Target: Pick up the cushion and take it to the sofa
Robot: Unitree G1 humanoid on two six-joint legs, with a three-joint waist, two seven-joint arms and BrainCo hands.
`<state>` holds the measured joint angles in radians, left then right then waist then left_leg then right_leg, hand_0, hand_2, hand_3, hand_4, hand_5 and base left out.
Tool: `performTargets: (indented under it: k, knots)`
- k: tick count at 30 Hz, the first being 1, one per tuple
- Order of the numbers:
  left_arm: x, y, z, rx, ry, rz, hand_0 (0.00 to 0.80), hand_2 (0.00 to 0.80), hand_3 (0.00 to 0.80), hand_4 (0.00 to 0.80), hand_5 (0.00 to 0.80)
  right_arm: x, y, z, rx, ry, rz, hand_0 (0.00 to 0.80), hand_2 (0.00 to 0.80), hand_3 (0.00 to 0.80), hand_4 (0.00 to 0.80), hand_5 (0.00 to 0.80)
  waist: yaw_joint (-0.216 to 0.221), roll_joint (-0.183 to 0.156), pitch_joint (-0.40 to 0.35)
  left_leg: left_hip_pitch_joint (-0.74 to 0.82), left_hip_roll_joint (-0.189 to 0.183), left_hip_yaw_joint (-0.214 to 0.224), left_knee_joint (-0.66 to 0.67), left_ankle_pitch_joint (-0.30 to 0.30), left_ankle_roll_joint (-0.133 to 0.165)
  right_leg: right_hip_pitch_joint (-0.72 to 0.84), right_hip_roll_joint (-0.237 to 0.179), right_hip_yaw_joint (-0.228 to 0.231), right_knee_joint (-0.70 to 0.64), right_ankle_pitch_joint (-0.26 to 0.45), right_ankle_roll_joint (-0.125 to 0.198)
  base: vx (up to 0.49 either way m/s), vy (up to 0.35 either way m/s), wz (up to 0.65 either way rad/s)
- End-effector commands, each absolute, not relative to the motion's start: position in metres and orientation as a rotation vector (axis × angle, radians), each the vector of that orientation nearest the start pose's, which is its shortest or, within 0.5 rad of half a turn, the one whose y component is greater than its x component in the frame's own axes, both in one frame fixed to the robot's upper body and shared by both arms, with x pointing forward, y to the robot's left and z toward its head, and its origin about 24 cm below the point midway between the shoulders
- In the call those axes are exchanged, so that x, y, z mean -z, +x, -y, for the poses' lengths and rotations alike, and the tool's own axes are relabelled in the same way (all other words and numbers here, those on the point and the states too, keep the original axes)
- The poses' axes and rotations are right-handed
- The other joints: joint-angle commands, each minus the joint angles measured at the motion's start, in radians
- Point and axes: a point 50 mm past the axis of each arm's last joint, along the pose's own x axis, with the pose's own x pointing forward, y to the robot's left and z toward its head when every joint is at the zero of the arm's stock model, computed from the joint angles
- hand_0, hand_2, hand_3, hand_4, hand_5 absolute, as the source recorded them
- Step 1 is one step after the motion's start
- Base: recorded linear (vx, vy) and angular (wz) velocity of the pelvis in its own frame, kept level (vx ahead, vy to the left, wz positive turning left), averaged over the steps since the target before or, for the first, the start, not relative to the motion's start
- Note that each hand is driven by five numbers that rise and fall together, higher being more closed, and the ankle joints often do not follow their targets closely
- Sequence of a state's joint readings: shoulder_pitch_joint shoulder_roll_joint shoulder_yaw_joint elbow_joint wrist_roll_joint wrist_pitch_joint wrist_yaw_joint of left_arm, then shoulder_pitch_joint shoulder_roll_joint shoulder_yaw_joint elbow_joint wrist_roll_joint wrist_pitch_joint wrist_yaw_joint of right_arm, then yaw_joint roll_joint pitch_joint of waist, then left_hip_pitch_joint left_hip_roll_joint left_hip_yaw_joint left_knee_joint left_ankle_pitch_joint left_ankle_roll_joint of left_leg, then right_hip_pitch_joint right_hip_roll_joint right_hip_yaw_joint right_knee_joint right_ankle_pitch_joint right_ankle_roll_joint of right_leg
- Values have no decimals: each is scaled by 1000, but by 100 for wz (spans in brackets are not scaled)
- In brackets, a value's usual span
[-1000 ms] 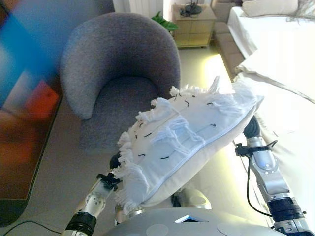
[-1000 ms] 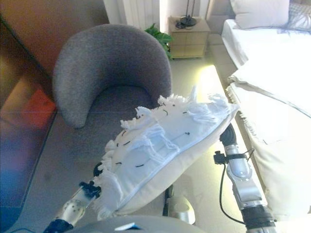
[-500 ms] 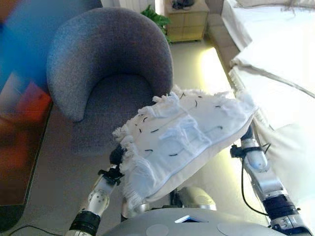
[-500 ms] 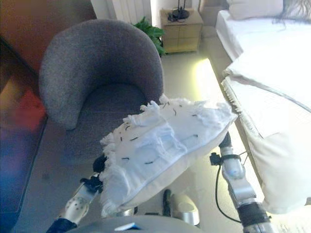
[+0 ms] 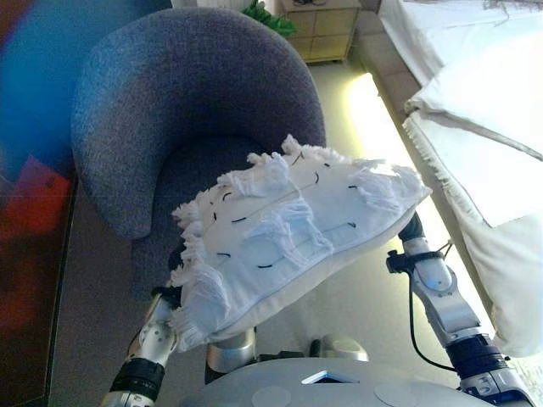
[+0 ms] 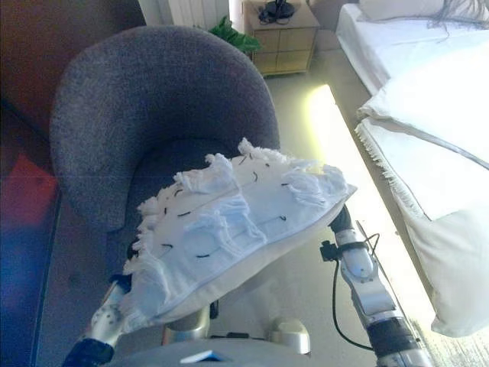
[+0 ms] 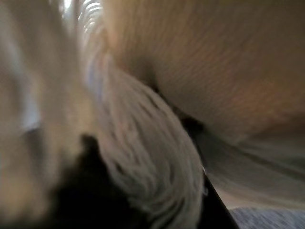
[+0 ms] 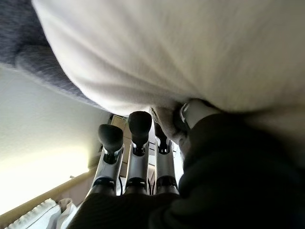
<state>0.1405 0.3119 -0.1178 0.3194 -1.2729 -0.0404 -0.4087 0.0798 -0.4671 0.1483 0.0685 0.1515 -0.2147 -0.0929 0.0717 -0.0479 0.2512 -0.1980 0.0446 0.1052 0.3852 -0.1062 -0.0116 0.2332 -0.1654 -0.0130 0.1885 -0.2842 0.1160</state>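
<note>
Above the grey armchair (image 5: 195,110) seat, white fringed cushion (image 5: 293,233) held up on both hands; right hand (image 8: 138,143) fingers straight beneath it, left hand's fingers hidden.

One cushion (image 5: 297,229) was at centre, one armchair (image 5: 170,110) at 11 o'clock, one cabinet (image 5: 327,30) and one plant (image 5: 270,17) at 12, one bed (image 5: 475,102) at 2.

No readable text, label or number appears anywhere in these views. The cushion (image 5: 297,233) bears only short dark stitches.
</note>
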Motion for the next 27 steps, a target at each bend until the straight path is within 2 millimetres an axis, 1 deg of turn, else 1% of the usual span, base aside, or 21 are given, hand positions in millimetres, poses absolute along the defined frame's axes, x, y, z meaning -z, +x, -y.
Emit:
performTargets:
  k: [1, 2, 3, 5, 7, 9, 11, 12, 14, 16, 17, 18, 19, 20, 21, 22, 23, 24, 25, 26, 27]
  knots:
    - [-13, 219, -177, 345, -1014, -20, 800, 800, 800, 800, 800, -68, 231, 198, -80, -262, 211, 800, 800, 800, 800, 800, 45, -23, -127, -53, 52, -63, -279, 185, 2, 67, -49, -60, 244, 266, 66, 512, 200, 21]
    - [-14, 220, -177, 350, -1000, -17, 800, 800, 800, 800, 800, -68, 230, 196, -82, -264, 221, 800, 800, 800, 800, 800, 46, -19, -133, -43, 42, -67, -278, 173, 14, 36, -51, -54, 286, 298, 63, 523, 194, 24]
    - [-16, 221, -178, 351, -980, -10, 800, 800, 800, 800, 800, -67, 230, 192, -88, -267, 229, 800, 800, 800, 800, 800, 42, -19, -134, -19, 22, -71, -285, 162, 26, -14, -51, -46, 322, 310, 59, 478, 147, 23]
    - [-20, 227, -180, 347, -954, 2, 800, 800, 800, 800, 800, -68, 232, 189, -92, -266, 235, 800, 800, 800, 800, 800, 34, -13, -137, 5, 4, -87, -307, 163, 33, -69, -12, -39, 276, 282, 48, 428, 66, 24]
    - [-24, 234, -181, 342, -917, 17, 800, 800, 800, 800, 800, -68, 234, 186, -91, -261, 240, 800, 800, 800, 800, 800, 27, -9, -133, 28, -10, -96, -313, 161, 28, -127, 20, -68, 167, 234, 31, 371, -28, 19]
    - [-26, 238, -181, 330, -902, 36, 800, 800, 800, 800, 800, -69, 239, 182, -97, -253, 257, 800, 800, 800, 800, 800, 21, -2, -117, 69, -12, -100, -314, 146, 13, -204, 34, -115, 59, 218, 10, 294, -119, 10]
    - [-26, 239, -182, 315, -900, 46, 800, 800, 800, 800, 800, -69, 241, 178, -110, -251, 270, 800, 800, 800, 800, 800, 6, -4, -97, 111, -23, -111, -306, 115, 6, -271, 29, -123, -40, 269, 8, 328, -173, -11]
    - [-24, 237, -182, 303, -891, 34, 800, 800, 800, 800, 800, -69, 241, 177, -110, -253, 272, 800, 800, 800, 800, 800, -15, -14, -87, 143, -34, -119, -303, 81, 3, -336, 4, -87, -107, 368, 24, 357, -192, -3]
    - [-23, 236, -183, 302, -888, 16, 800, 800, 800, 800, 800, -69, 242, 177, -97, -245, 265, 800, 800, 800, 800, 800, -35, -21, -73, 193, -36, -135, -305, 30, 7, -383, -19, -47, -144, 450, 40, 342, -212, 29]
    - [-22, 235, -183, 308, -888, 4, 800, 800, 800, 800, 800, -68, 244, 179, -87, -241, 261, 800, 800, 800, 800, 800, -43, -21, -68, 219, -32, -149, -300, 2, 12, -405, -21, -27, -124, 467, 42, 298, -190, 70]
    - [-21, 234, -185, 306, -893, -5, 800, 800, 800, 800, 800, -68, 245, 181, -85, -241, 261, 800, 800, 800, 800, 800, -42, -17, -70, 233, -14, -148, -292, -7, 7, -390, -18, -39, -112, 430, 41, 392, -228, 75]
    - [-14, 232, -184, 295, -914, -29, 800, 800, 800, 800, 800, -65, 246, 183, -82, -247, 249, 800, 800, 800, 800, 800, -41, -17, -81, 245, -7, -154, -289, -9, 2, -358, -13, -51, -139, 406, 35, 352, -197, 64]
    - [-12, 232, -183, 279, -921, -37, 800, 800, 800, 800, 800, -65, 247, 183, -83, -254, 242, 800, 800, 800, 800, 800, -44, -16, -88, 250, -1, -164, -264, -5, -1, -348, -9, -50, -131, 395, 30, 406, -201, 54]
    - [-9, 231, -182, 263, -935, -58, 800, 800, 800, 800, 800, -66, 246, 184, -95, -269, 233, 800, 800, 800, 800, 800, -49, -17, -107, 264, 20, -169, -210, 13, -15, -331, -3, -61, -119, 370, 15, 349, -166, 37]
    - [-7, 229, -181, 261, -932, -75, 800, 800, 800, 800, 800, -66, 245, 185, -106, -283, 226, 800, 800, 800, 800, 800, -54, -16, -115, 257, 39, -165, -137, 62, -34, -318, 5, -71, -115, 352, -5, 324, -154, 42]
    - [-6, 228, -180, 256, -928, -81, 800, 800, 800, 800, 800, -66, 244, 186, -110, -288, 223, 800, 800, 800, 800, 800, -57, -15, -117, 248, 46, -166, -103, 85, -42, -312, 10, -77, -114, 347, -12, 268, -150, 41]
    - [-2, 226, -179, 236, -929, -102, 800, 800, 800, 800, 800, -65, 244, 189, -122, -305, 208, 800, 800, 800, 800, 800, -57, -19, -116, 209, 60, -155, -3, 134, -53, -289, 12, -91, -117, 336, -29, 235, -168, 34]
    - [1, 225, -178, 227, -940, -123, 800, 800, 800, 800, 800, -62, 243, 191, -127, -318, 197, 800, 800, 800, 800, 800, -52, -25, -109, 155, 65, -131, 75, 151, -54, -264, 11, -105, -125, 326, -43, 250, -178, 27]
    - [3, 225, -177, 216, -940, -140, 800, 800, 800, 800, 800, -59, 243, 193, -127, -324, 185, 800, 800, 800, 800, 800, -49, -25, -106, 125, 71, -120, 98, 153, -54, -251, 12, -113, -130, 321, -49, 221, -113, 24]
    - [6, 225, -176, 204, -932, -161, 800, 800, 800, 800, 800, -55, 244, 194, -121, -327, 163, 800, 800, 800, 800, 800, -43, -22, -100, 111, 75, -100, 64, 150, -56, -229, 15, -127, -142, 313, -46, 245, -29, 30]
    - [9, 224, -174, 201, -929, -177, 800, 800, 800, 800, 800, -52, 245, 195, -121, -334, 141, 800, 800, 800, 800, 800, -38, -10, -98, 121, 74, -90, -30, 151, -67, -217, 19, -141, -154, 306, -38, 277, 17, 13]
